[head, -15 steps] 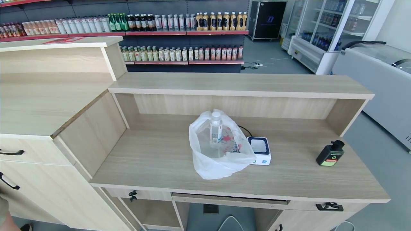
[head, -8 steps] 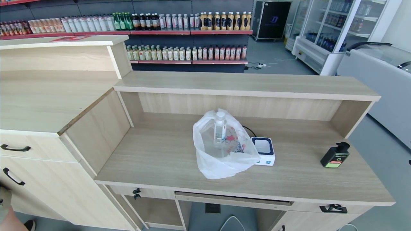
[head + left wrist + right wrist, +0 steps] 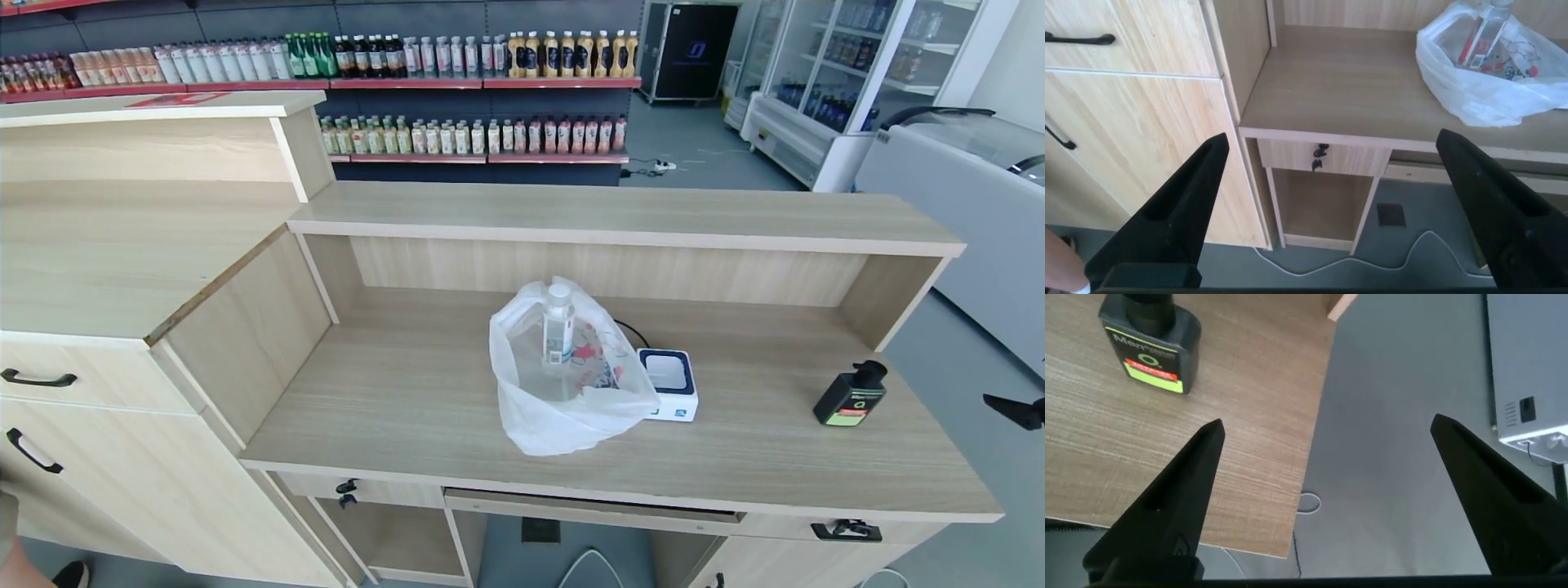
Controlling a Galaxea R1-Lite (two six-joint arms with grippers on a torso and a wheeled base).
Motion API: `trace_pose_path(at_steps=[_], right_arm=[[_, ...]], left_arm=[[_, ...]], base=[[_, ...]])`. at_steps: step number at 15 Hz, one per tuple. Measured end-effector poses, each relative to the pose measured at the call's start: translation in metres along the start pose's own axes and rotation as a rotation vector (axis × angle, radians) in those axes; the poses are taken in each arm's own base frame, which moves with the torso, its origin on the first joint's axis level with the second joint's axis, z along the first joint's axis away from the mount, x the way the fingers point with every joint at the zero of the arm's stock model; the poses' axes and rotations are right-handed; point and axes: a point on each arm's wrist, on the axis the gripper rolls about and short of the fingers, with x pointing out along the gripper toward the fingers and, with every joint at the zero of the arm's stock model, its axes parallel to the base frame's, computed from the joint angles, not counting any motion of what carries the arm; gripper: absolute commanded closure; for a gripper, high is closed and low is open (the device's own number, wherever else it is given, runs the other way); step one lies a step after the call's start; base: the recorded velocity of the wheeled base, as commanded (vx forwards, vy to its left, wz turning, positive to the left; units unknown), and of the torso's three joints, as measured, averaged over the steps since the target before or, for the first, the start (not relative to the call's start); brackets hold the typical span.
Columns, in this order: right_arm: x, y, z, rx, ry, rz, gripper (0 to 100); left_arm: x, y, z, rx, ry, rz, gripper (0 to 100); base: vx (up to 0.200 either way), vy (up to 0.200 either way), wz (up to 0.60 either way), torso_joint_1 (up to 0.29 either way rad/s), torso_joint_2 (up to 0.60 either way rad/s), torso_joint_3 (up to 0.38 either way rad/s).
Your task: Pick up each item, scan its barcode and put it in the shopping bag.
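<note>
Right gripper (image 3: 1327, 433) has entered near the bottle (image 3: 849, 394), fingers spread; left gripper (image 3: 1333, 139) likewise spread, facing the counter (image 3: 408, 392).

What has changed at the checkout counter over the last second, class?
The right gripper has edged in beside the counter, near the dark pump bottle. The head camera shifted slightly. The shopping bag, clear bottle, scanner and pump bottle stayed put.

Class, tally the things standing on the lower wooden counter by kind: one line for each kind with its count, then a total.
Shopping bag: 1
Bottles: 2, a clear bottle upright inside the bag and a dark pump bottle standing apart to the right
Scanner: 1
Total: 4
The red shapes inside the bag are too unclear to count.
</note>
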Motion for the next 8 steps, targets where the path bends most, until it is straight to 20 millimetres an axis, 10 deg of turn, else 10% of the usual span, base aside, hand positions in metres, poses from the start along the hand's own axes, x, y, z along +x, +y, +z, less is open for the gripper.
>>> trace_pose_path(at_steps=[8], right_arm=[[0.022,0.019,-0.014,-0.173,0.019,0.149,0]], left_arm=[[0.000,0.000,0.000,0.000,0.000,0.000,0]], base=[[0.000,0.000,0.00,0.000,0.00,0.000]])
